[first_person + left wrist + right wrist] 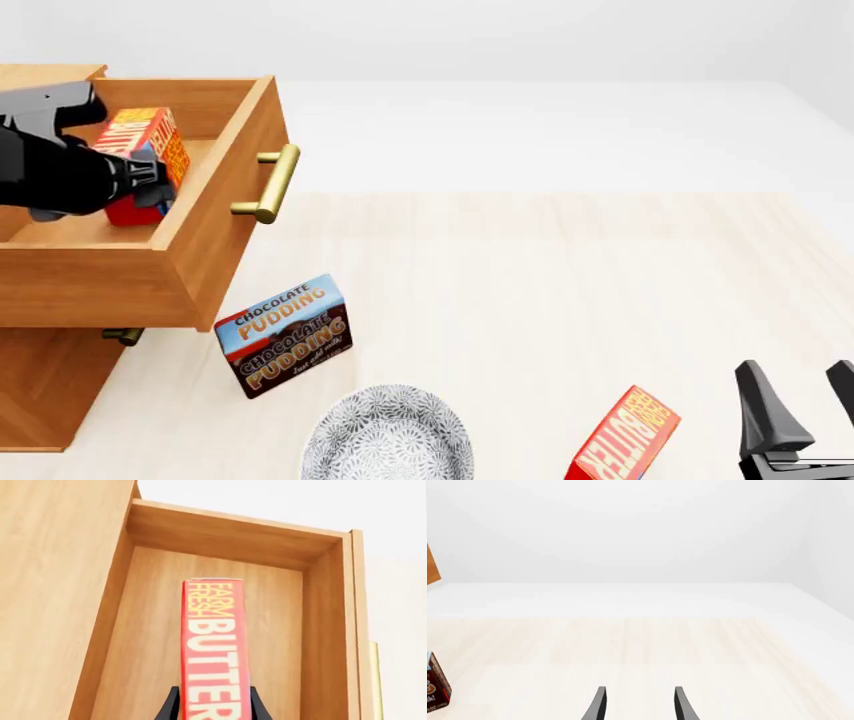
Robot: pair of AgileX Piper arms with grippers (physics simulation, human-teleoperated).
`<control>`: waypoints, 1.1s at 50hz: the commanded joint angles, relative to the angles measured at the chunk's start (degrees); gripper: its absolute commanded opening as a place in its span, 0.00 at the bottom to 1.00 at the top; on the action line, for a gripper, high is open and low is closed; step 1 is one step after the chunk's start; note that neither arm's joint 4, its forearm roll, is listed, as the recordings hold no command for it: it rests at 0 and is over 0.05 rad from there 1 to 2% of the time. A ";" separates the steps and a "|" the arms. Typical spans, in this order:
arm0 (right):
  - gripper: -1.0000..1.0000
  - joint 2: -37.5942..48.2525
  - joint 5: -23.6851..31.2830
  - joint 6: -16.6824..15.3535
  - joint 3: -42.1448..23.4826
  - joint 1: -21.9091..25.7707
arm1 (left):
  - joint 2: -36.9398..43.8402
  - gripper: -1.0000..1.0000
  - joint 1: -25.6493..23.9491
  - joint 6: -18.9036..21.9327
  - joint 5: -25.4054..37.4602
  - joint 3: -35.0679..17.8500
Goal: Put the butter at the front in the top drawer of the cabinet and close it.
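Hanging over the open top drawer (200,230), left pincer (212,711) clamps the butter (212,650) lengthwise; right pincer (638,705) apart, far off.

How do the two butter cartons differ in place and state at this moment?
The butter in the left pincer is clamped between its fingers inside the open top drawer; the second butter carton stands free on the table, near the right pincer, which is open and apart from it. The held one hangs above the drawer floor. Only the held one shows the pale BUTTER lettering.
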 commanded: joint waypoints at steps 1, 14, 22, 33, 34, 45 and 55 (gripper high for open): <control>1.00 -0.08 0.08 -0.01 -0.02 0.00 | -1.60 1.00 0.30 1.18 2.12 -1.22; 1.00 -0.09 0.07 -0.03 -0.01 0.00 | -4.12 1.00 0.27 2.39 5.54 -3.14; 1.00 -0.09 0.09 -0.01 -0.01 0.01 | -5.30 1.00 -0.05 2.87 7.41 -4.61; 1.00 -0.07 0.06 -0.03 0.00 0.01 | -8.19 1.00 -0.62 4.74 11.13 -6.65; 1.00 -0.07 0.06 -0.03 0.00 0.01 | -8.19 1.00 -0.62 4.74 11.13 -6.66; 1.00 -0.03 0.01 0.00 0.00 0.01 | -10.71 1.00 -1.24 5.73 13.12 -7.04; 1.00 -0.06 0.02 -0.02 0.01 0.01 | -13.47 1.00 -2.52 6.81 16.83 -9.75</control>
